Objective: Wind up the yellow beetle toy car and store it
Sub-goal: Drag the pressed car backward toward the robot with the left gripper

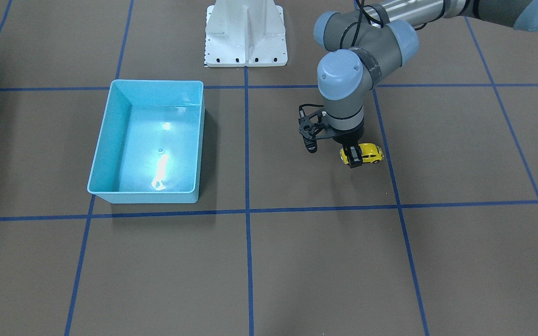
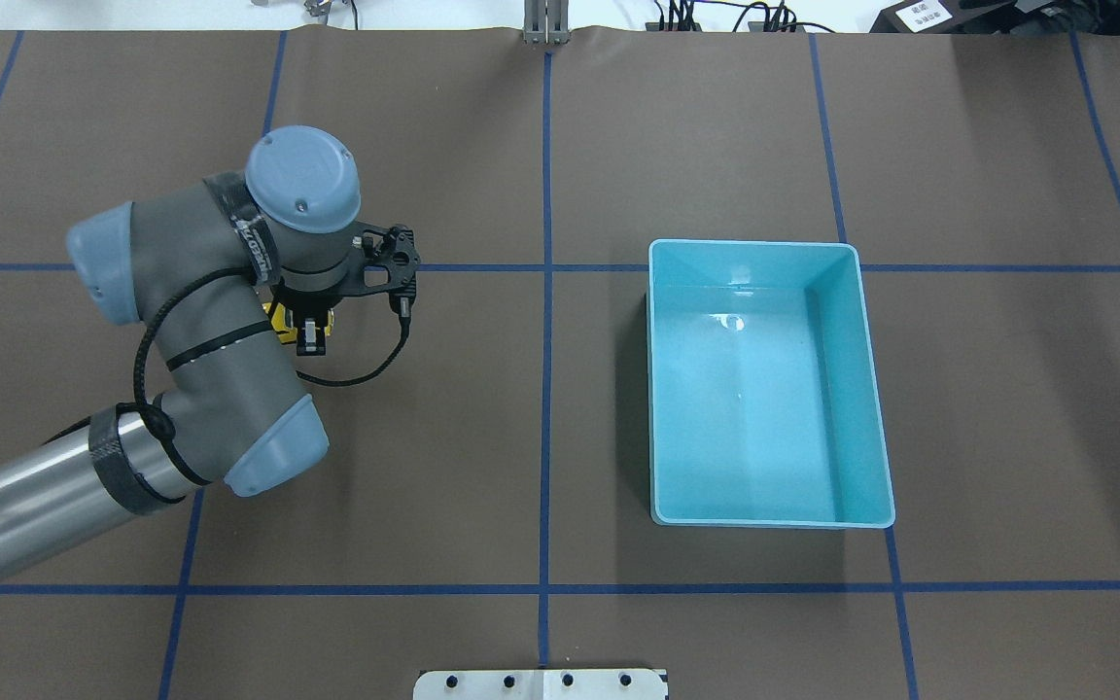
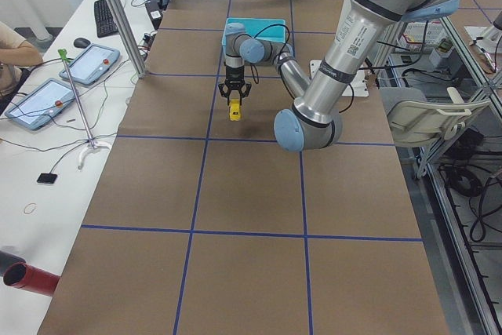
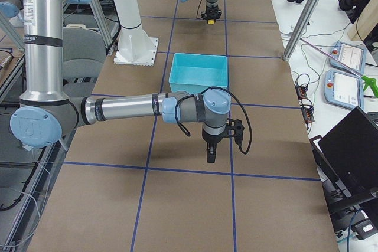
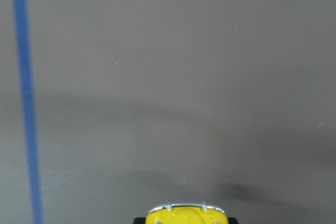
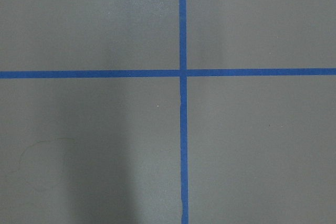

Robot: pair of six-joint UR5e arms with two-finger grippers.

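The yellow beetle toy car (image 1: 370, 152) is held in the air above the brown table, on my left side. My left gripper (image 1: 353, 157) points straight down with its fingers closed around the car's rear half. In the overhead view the car (image 2: 277, 322) is mostly hidden under the wrist and gripper (image 2: 310, 336). The left wrist view shows only the car's yellow end with its chrome bumper (image 5: 185, 214) at the bottom edge. My right gripper (image 4: 211, 154) shows only in the exterior right view, hanging well above the table; I cannot tell whether it is open.
An empty light-blue bin (image 1: 105, 140) stands on my right half of the table, also in the overhead view (image 2: 653, 389). The white robot base plate (image 1: 245, 42) is at the table's robot-side edge. Blue tape lines grid the brown surface.
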